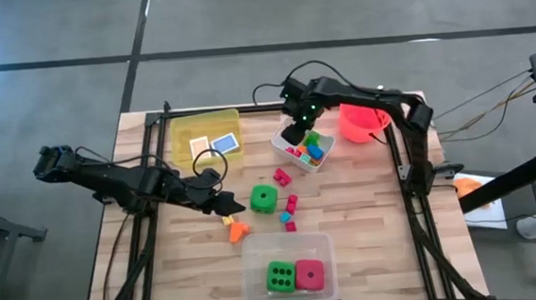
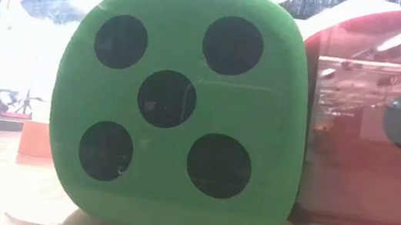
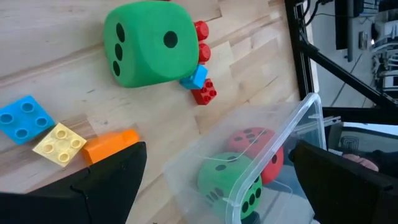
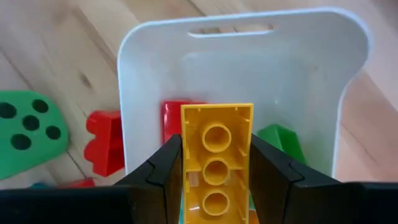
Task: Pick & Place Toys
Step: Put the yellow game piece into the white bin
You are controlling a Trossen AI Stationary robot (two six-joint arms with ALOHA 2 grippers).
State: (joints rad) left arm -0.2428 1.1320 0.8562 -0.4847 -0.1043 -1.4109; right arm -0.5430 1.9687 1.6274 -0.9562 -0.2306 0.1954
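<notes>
My right gripper [image 1: 297,129] hangs over the white tub [image 1: 304,150] and is shut on a yellow brick [image 4: 216,162]. The tub holds red [image 4: 175,117], green [image 4: 280,140] and other small blocks. My left gripper [image 1: 227,208] is open and empty, high over the table left of the loose green die [image 1: 265,199]. Orange [image 3: 111,147], yellow [image 3: 59,143] and blue [image 3: 22,118] blocks lie just ahead of it. Red and blue blocks [image 1: 289,210] lie right of the die. A green die [image 1: 279,276] and a pink die [image 1: 310,275] sit in the clear tub [image 1: 256,255]. My right gripper pinches the yellow brick's two long sides [image 4: 186,163] between its two fingers [image 4: 163,171]. The fingers point down and lie along the brick. The brick's hollow underside faces the wrist camera. It hangs clear above the white tub.
A yellow tub [image 1: 184,135] with flat tiles [image 1: 228,143] stands at the far left. An orange bucket [image 1: 364,121] stands right of the white tub. A red block [image 4: 106,144] lies on the table beside the white tub. The clear tub fills the near middle.
</notes>
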